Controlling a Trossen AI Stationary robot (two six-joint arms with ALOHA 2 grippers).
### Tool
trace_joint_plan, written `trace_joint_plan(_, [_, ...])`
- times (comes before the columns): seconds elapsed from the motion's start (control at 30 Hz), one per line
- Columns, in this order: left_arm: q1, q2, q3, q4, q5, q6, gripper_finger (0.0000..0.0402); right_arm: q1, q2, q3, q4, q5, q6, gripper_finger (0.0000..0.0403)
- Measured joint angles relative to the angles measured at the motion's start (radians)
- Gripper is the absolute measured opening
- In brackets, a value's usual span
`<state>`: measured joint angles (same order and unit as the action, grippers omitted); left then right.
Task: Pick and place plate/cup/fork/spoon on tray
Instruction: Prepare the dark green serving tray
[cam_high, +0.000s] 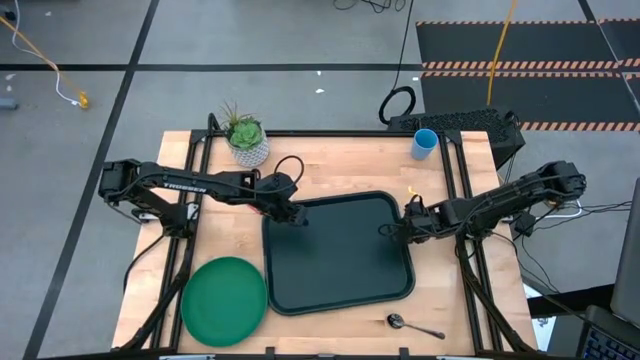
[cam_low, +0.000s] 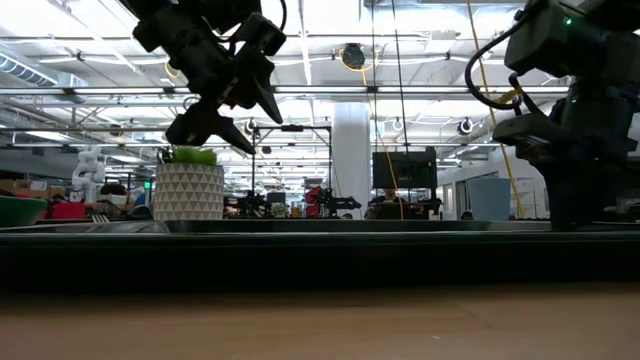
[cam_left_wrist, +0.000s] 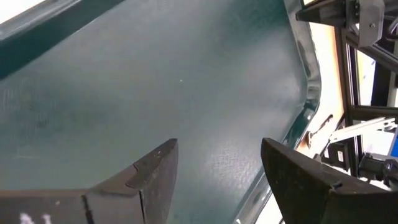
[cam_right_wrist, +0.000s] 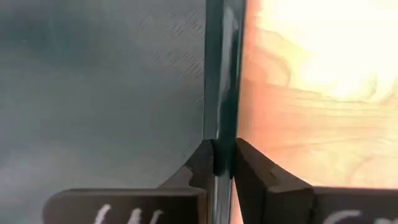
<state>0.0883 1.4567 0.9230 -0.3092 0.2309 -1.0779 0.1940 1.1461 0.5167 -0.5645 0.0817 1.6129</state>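
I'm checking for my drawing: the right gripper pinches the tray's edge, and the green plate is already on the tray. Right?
Not quite. The plate is not on the tray; the high view shows it on the table beside the tray's left side. The rest holds: the right gripper is shut on the tray's rim.

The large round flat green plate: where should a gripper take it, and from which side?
Grip the large round flat green plate at its raised rim, probably on the edge facing the dark rectangular tray. It lies flat on the wooden table, so only the thin rim offers a hold. The left gripper, jaws open above the tray corner, is nearest.
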Motion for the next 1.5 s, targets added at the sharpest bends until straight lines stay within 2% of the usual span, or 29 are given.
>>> trace_joint_plan(0.6, [-0.029, 0.0, 0.0, 0.0, 0.015, 0.01, 0.0232, -0.026, -0.001, 0.001, -0.047, 0.002, 0.126, 0.0031])
trace_joint_plan(0.8, [-0.043, 0.0, -0.001, 0.009, 0.028, 0.002, 0.0232, -0.037, 0.0, 0.0, -0.042, 0.051, 0.189, 0.0028])
trace_joint_plan(1.5, [-0.065, 0.0, -0.001, 0.029, 0.042, 0.0, 0.0232, -0.124, 0.001, 0.0, -0.03, 0.018, 0.023, 0.0031])
